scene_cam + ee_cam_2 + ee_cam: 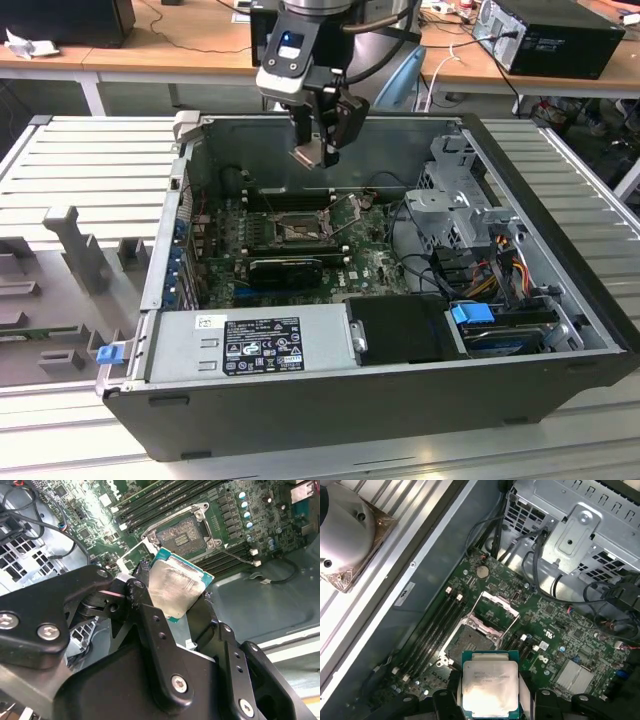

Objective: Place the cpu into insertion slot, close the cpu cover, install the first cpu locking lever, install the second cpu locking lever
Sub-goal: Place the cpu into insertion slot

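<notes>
Tool (172, 594) tight on the cpu (181, 582)

Open tower case (350, 400) lies on a ribbed grey table (80, 160). Silver power supply (250, 342) sits along the near wall. Metal drive cage (455, 195) stands at the exterior view's right, with cables (497, 262) just beside it. Long black card (285, 270) is seated on the green motherboard (375, 262). Coin battery (482, 571) sits near the memory slots (436, 627).

cpu (176, 582) edges behind end effector (172, 600)
</notes>
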Motion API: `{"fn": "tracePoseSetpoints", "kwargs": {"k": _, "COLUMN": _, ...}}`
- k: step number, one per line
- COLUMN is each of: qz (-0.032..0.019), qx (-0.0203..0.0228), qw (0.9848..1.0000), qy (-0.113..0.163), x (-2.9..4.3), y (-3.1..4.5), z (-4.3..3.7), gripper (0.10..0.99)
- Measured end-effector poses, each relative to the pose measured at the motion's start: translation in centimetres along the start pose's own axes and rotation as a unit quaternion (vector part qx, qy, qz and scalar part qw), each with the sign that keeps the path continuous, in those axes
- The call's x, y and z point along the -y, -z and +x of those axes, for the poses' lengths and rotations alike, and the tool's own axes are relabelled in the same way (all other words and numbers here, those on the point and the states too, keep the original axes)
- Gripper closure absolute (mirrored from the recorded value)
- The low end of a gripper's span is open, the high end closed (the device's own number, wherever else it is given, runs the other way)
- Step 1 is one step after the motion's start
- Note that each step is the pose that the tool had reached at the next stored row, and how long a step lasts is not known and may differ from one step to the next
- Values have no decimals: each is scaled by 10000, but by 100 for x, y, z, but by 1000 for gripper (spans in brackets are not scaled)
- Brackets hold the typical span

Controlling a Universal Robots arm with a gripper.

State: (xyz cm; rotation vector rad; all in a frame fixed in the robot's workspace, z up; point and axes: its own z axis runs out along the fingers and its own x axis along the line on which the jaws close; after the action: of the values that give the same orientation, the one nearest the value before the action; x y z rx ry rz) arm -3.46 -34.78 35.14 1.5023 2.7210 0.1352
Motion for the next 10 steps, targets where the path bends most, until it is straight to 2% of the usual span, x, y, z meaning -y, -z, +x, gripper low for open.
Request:
{"fn": "tracePoseSetpoints", "kwargs": {"k": 4, "qz": -5, "qx": 28, "qw": 9995, "qy": -309, "x": 3, "y": -36, "z": 0, "gripper": 545}}
{"fn": "tracePoseSetpoints", "kwargs": {"k": 7, "qz": -9, "qx": 49, "qw": 9985, "qy": -540, "x": 6, "y": -61, "z": -1, "gripper": 545}}
{"fn": "tracePoseSetpoints", "kwargs": {"k": 8, "qz": -12, "qx": 69, "qw": 9971, "qy": -759, "x": 10, "y": -98, "z": -1, "gripper": 545}}
{"fn": "tracePoseSetpoints", "kwargs": {"k": 10, "qz": -15, "qx": 85, "qw": 9956, "qy": -936, "x": 12, "y": -124, "z": -2, "gripper": 545}}
